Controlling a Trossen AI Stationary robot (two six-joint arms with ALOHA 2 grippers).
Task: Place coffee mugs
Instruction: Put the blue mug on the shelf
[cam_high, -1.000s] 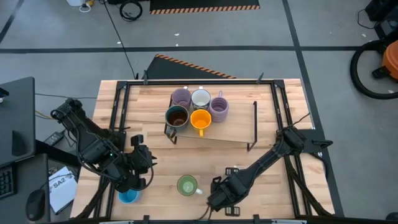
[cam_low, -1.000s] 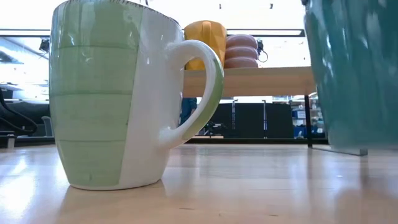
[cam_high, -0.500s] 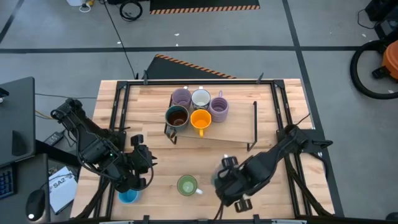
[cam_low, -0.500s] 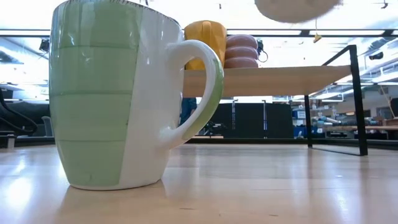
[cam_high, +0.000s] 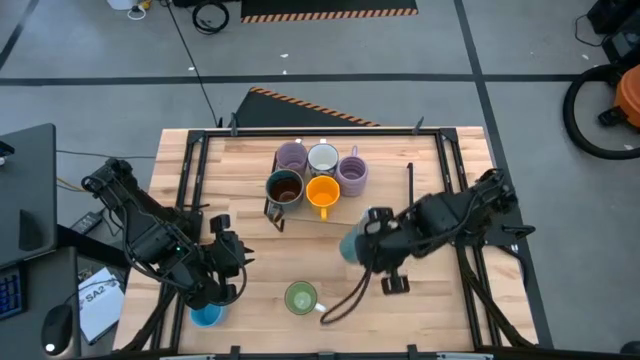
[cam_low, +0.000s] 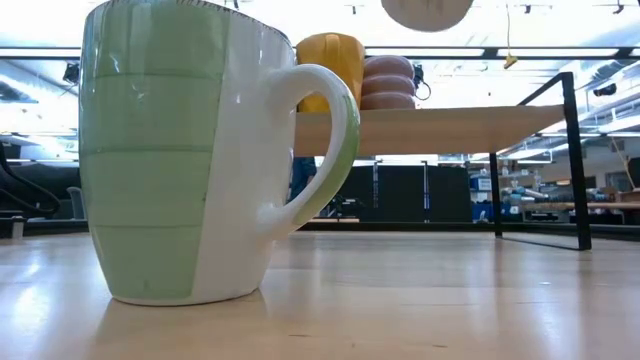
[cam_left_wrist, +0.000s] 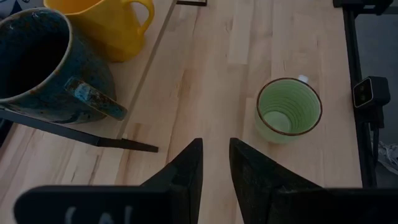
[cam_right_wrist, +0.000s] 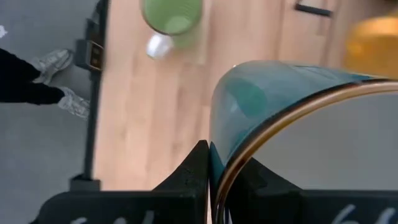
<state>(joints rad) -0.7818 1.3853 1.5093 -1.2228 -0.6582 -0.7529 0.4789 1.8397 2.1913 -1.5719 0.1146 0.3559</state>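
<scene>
Right gripper (cam_right_wrist: 209, 180) has its jaws pinched on the rim of a teal mug (cam_high: 353, 245), held off the surface just right of the shelf's orange mug (cam_high: 322, 191). Left gripper (cam_left_wrist: 215, 180) hangs near the front-left corner, jaws slightly apart and empty (blue mug (cam_high: 206, 315) beneath it). Green mug (cam_high: 300, 298) sits front-center on the surface (cam_high: 250, 250).

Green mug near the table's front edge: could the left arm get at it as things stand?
Probably yes. The left gripper is empty, its fingers slightly apart, and bare wood lies between it and the green mug. The right gripper is holding the teal mug off the table, clear of that path.
</scene>
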